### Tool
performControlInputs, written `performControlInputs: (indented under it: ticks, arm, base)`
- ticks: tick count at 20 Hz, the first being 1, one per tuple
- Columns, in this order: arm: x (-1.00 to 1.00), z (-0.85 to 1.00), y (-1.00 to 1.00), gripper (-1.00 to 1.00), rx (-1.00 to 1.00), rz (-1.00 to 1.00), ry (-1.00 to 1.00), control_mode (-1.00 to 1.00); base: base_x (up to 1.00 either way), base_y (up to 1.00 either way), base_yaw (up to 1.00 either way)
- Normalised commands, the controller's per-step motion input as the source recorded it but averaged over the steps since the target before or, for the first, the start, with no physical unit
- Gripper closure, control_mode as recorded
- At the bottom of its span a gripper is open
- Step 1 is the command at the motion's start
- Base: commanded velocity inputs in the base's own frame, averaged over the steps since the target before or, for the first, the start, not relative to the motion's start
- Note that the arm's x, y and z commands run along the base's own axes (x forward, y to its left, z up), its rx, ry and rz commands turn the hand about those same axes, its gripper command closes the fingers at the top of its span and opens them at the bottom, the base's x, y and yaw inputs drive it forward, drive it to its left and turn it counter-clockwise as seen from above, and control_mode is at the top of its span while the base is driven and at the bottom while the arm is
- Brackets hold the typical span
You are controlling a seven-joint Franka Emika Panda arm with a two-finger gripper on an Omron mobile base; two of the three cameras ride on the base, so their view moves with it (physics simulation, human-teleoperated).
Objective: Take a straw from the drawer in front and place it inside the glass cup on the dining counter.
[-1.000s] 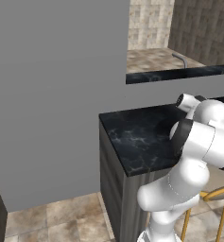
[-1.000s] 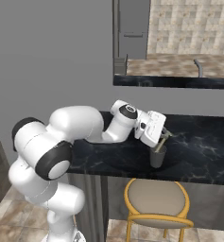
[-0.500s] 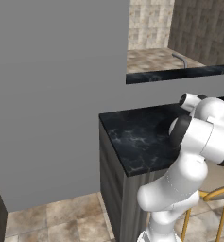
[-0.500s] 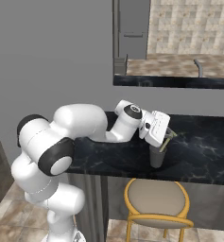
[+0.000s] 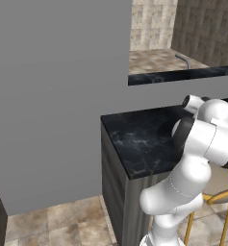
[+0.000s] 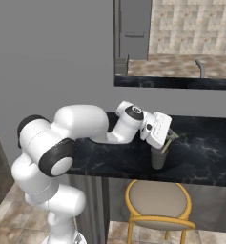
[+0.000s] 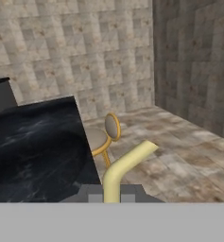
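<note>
straw tip in glass cup, pincer-held

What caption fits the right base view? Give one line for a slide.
White arm reaches over the dining counter, gripper shut on the straw, its lower end inside the mouth of the glass cup.

The arm reaches forward, its hand tilted down, fingers clamped.

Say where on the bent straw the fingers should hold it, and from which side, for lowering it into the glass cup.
Hold the straw on its straight lower shaft, below the bend, as the shut gripper does now. Come from above the glass cup, whose open mouth faces up on the dining counter.
</note>
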Motion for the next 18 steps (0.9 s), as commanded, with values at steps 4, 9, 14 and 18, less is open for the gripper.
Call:
performControlInputs:
  ticks: [4, 9, 14, 18]
  arm:
    - [0.06, -0.16, 0.06, 1.00, -0.01, 0.00, 0.00, -1.00]
    - [0.16, -0.04, 0.08, 1.00, -0.01, 0.00, 0.00, -1.00]
    - [0.15, 0.00, 0.08, 1.00, -0.02, 0.00, 0.00, -1.00]
    - [0.03, 0.00, 0.10, 1.00, -0.02, 0.00, 0.00, -1.00]
  base:
    - [0.00, 0.00, 0.00]
    - [0.00, 0.00, 0.00]
    - [0.00, 0.00, 0.00]
    - [0.00, 0.00, 0.00]
